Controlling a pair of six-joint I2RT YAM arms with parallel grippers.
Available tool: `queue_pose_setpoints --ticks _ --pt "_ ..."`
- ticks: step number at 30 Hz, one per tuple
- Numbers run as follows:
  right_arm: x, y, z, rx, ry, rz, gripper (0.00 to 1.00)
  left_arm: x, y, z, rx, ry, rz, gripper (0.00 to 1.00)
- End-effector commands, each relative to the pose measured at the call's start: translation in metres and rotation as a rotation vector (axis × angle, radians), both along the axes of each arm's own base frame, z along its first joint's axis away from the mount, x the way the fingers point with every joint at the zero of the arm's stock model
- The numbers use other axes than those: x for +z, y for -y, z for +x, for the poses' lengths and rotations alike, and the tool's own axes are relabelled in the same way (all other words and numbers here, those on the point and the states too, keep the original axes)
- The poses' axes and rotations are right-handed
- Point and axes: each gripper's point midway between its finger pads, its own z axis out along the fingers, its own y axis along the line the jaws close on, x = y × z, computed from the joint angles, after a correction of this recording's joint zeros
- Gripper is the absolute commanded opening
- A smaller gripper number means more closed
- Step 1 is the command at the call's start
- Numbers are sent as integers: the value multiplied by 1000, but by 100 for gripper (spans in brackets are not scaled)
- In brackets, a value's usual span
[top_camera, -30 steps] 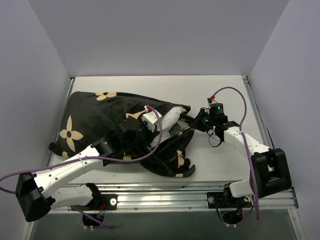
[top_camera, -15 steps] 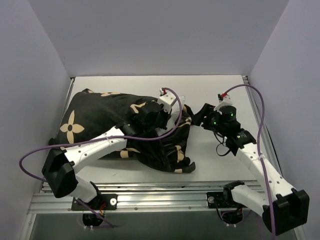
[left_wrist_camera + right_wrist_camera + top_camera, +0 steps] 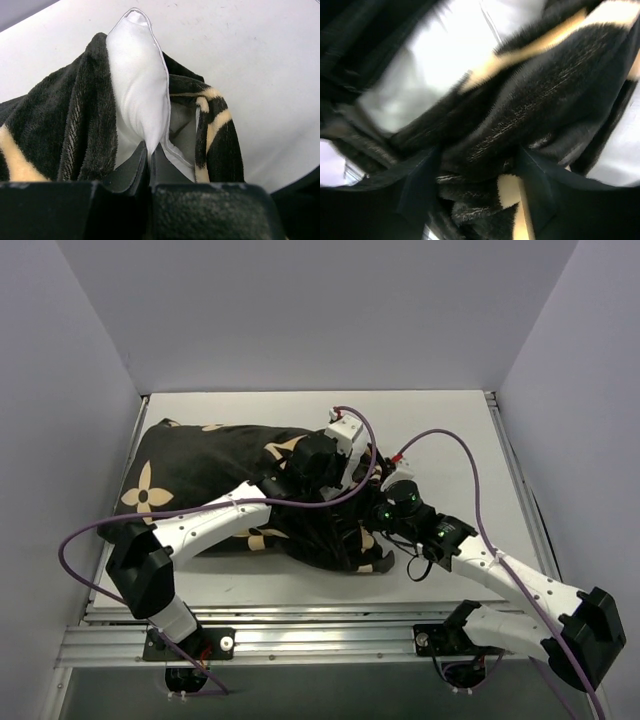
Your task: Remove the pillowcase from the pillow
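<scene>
The black pillowcase with tan flower motifs lies across the left half of the table, its open end bunched near the middle. In the left wrist view my left gripper is shut on a corner of the white pillow, which sticks out of the pillowcase. From above, the left gripper sits at that open end. My right gripper is just in front of it. In the right wrist view the right gripper stands open, with a fold of pillowcase between its fingers. White pillow shows behind.
The white table is walled in by grey panels on the left, back and right. A metal rail runs along the near edge. Purple cables loop off both arms, one beside the pillowcase's left end.
My right gripper has opened and swung from the right of the bundle up to the bunched open end. My left gripper, still shut on the pillow corner, has moved back and to the right.
</scene>
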Motion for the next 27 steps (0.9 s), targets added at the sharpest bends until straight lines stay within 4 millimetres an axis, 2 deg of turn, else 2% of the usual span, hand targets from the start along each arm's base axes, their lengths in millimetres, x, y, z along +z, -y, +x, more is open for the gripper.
queue_pose_setpoints --ticks 1,2,3,5,6,7,12,15,16,18,21,24,27 --pt "-8 -2 9 -82 4 15 52 67 10 20 41 125 -158 2" --pt "-14 -1 6 -84 -7 2 45 69 10 22 45 130 -161 2" --pt "-17 1 5 -95 -10 -12 30 71 9 24 49 133 -163 2" --pt "-29 14 3 -135 -28 -64 16 70 4 29 68 127 -156 2" --pt "-28 19 1 -144 -21 -68 4 70 -1 31 80 119 -147 2" --pt "-30 23 -1 -149 -22 -76 0 73 -4 34 92 119 -153 2" --pt "-51 55 -29 -179 -73 -130 0 84 -42 59 210 89 -199 2" --pt "-60 65 -43 -181 -98 -125 0 104 -63 70 239 81 -279 2" --pt "-71 70 -48 -185 -122 -132 0 114 -67 72 243 86 -307 2" --pt "-75 73 -57 -186 -141 -117 0 123 -81 80 263 66 -357 2" --pt "-93 83 -70 -207 -194 -112 0 141 -96 88 267 39 -430 2" --pt "-97 85 -73 -214 -206 -108 0 157 -96 86 233 10 -513 2" --pt "-103 82 -72 -194 -221 -112 0 173 -88 78 158 -16 -598 2"
